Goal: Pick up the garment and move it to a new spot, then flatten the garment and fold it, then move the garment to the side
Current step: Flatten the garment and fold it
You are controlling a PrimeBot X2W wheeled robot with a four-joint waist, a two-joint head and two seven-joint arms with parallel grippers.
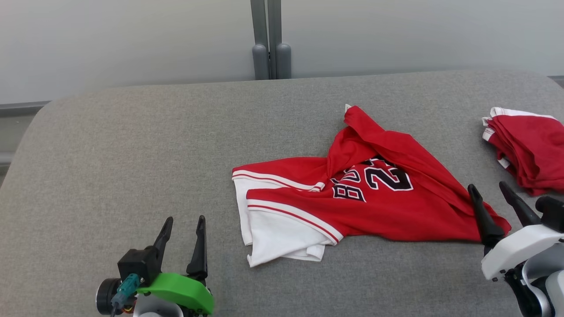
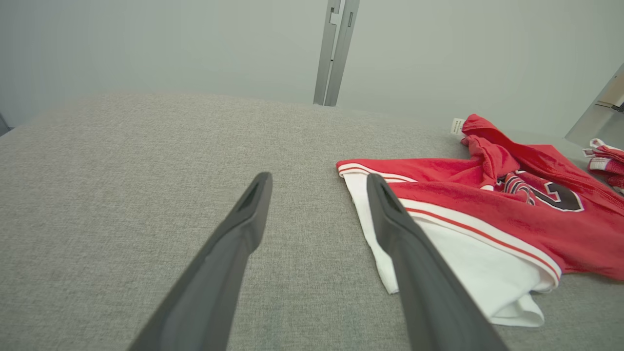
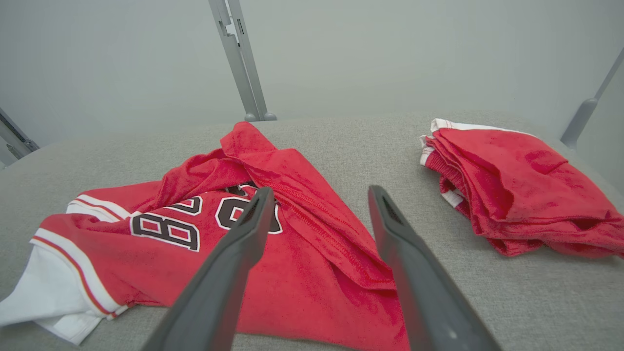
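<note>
The garment [image 1: 361, 193] is a red jersey with white trim and black numerals, lying crumpled on the grey padded table [image 1: 132, 167]. It also shows in the left wrist view, garment [image 2: 487, 214], and the right wrist view, garment [image 3: 273, 234]. My right gripper [image 1: 488, 188] stands open at the jersey's right corner, its fingers bare and nothing held; right gripper [image 3: 319, 192] hangs just above the red cloth. My left gripper [image 1: 184, 221] is open too, a short way left of the white hem; left gripper [image 2: 317, 180] points past the hem's edge.
A stack of folded red garments [image 1: 526, 147] lies at the table's right edge, close to my right arm; folded stack [image 3: 512, 185]. A grey post [image 1: 269, 39] rises behind the table against a pale wall. The table's left half is bare grey cloth.
</note>
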